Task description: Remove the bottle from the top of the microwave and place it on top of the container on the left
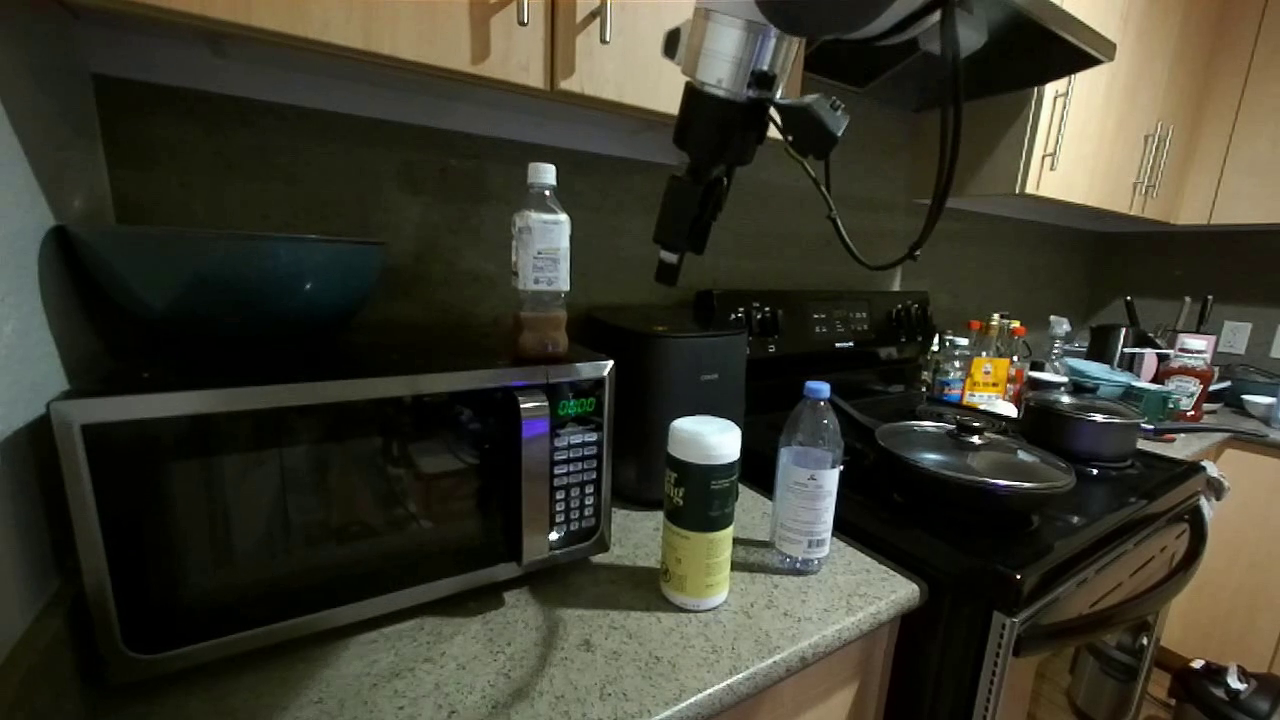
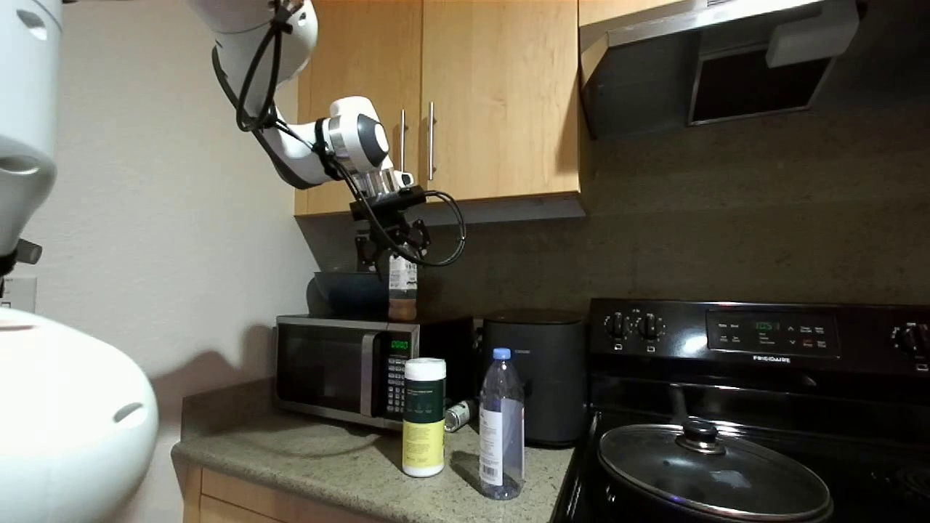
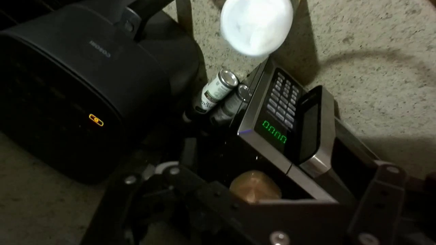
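The bottle stands upright on the right front part of the top of the microwave. It has a white cap, a white label and a brown lower part. It also shows on the microwave in an exterior view. The container, white-lidded with a green and yellow body, stands on the counter in front of the microwave; its lid shows in the wrist view. My gripper is open and empty. In the wrist view, only the bottle's brown base shows.
A water bottle with a blue cap stands beside the container. A black appliance stands right of the microwave, with a can between them. A dark bowl sits on the microwave. Cupboards hang above; the stove is right.
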